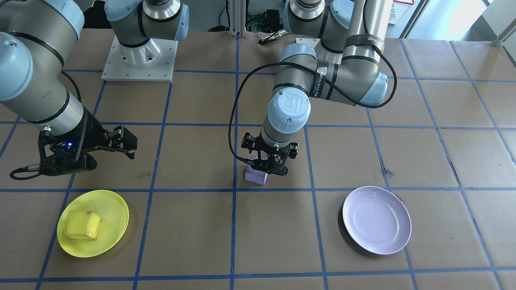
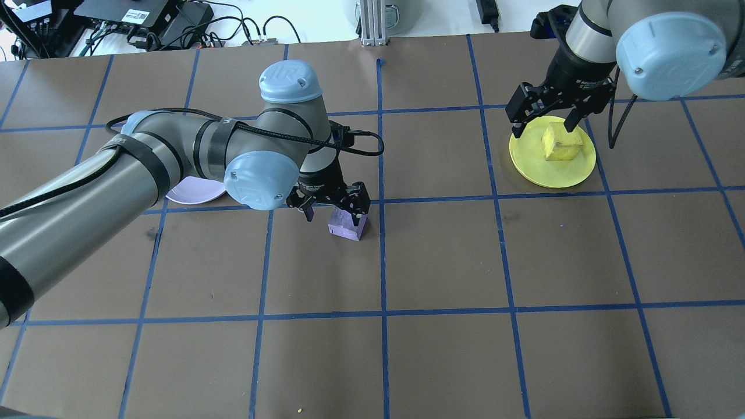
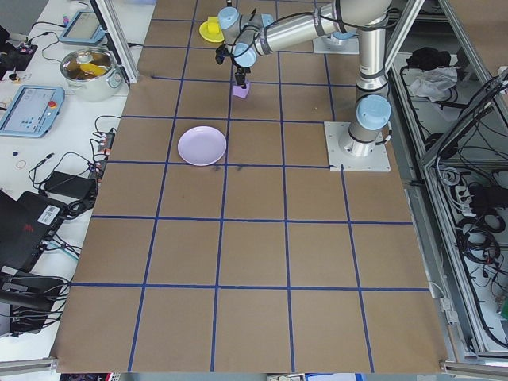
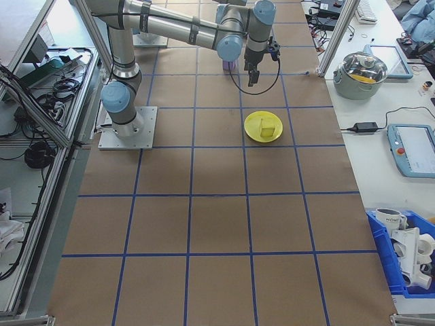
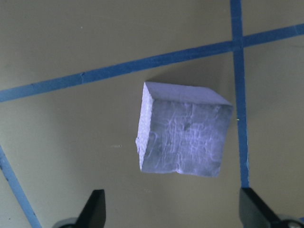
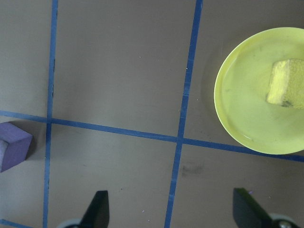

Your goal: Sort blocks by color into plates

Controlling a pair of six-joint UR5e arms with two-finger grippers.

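Observation:
The light purple block [image 1: 256,176] [image 2: 347,224] [image 5: 183,135] rests on the brown table near a blue tape crossing. My left gripper [image 1: 266,161] [image 2: 334,203] [image 5: 173,213] hangs just above it, open, with its fingertips standing wider than the block and not touching it. The lavender plate [image 1: 377,219] [image 2: 195,191] holds nothing and is partly hidden by the left arm in the overhead view. On the yellow plate [image 1: 109,205] [image 2: 532,163] [image 6: 237,95] lies the yellow block [image 1: 82,225] [image 2: 560,144] [image 6: 287,83]. My right gripper [image 1: 127,143] [image 2: 544,113] [image 6: 172,211] is raised beside that plate, open and holding nothing.
Both arm bases [image 1: 139,60] stand at the robot's side of the table. A blue tape grid covers the brown surface. Off the table there are a steel pot [image 4: 363,71], tablets and a blue bin [image 4: 408,255]. Cables run along the far edge in the overhead view.

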